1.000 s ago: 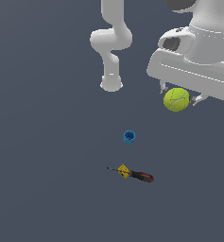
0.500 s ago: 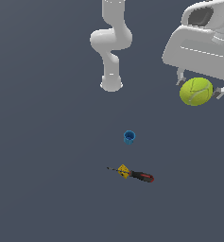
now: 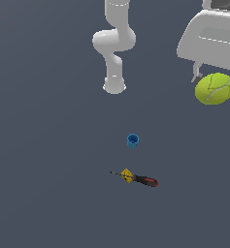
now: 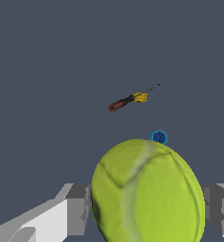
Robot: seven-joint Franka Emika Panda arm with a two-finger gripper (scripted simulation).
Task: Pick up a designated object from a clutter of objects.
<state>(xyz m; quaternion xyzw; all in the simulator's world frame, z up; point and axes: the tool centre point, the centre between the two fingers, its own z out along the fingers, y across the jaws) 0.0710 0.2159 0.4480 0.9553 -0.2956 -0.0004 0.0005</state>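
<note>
I see the gripper (image 3: 214, 87) clamped on the tennis ball (image 3: 214, 88), one finger (image 4: 78, 208) pressed against each side of it, with the ball held high above the floor (image 3: 48, 184) at the exterior view's right edge. Below, on the floor, I note the blue cup (image 3: 132, 140) standing upright by itself, well apart from the ball. Near the cup lies the screwdriver (image 3: 138, 178), with the yellow cube (image 3: 127, 175) touching its shaft just ahead of the red-and-black handle.
</note>
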